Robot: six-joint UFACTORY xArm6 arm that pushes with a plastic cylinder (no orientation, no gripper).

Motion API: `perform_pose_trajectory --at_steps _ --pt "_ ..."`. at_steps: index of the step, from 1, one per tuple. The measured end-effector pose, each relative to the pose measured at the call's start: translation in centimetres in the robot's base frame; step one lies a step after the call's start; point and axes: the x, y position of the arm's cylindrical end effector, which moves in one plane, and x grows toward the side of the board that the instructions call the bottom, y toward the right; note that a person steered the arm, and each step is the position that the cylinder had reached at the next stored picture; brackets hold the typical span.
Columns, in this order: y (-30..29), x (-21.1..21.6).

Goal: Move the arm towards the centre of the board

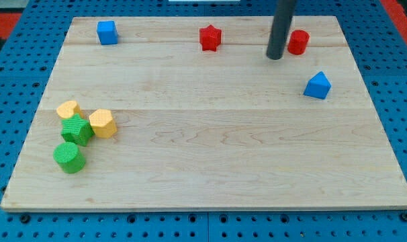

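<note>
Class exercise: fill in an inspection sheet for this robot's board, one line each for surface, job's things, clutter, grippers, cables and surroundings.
Surface: wooden board, flat, bare around its centre.
Job's things: my tip, near the view's top right, just left of the red cylinder, apart from it.
Clutter: blue cube top left; red star block top centre; blue block at right; two yellow blocks, a green block and a green cylinder clustered at left.
Grippers: no pincer, only a dark rod.
Cables: nothing seen.
Surroundings: blue pegboard; red at the top corners.
</note>
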Motion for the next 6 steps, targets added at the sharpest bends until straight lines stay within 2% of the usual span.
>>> perform_pose_trajectory --at_steps 3,4,5,6 --pt "-7.7 0.0" --pt "-8.0 6.2" --pt "-12.7 11.1" --pt "-14.4 15.0"
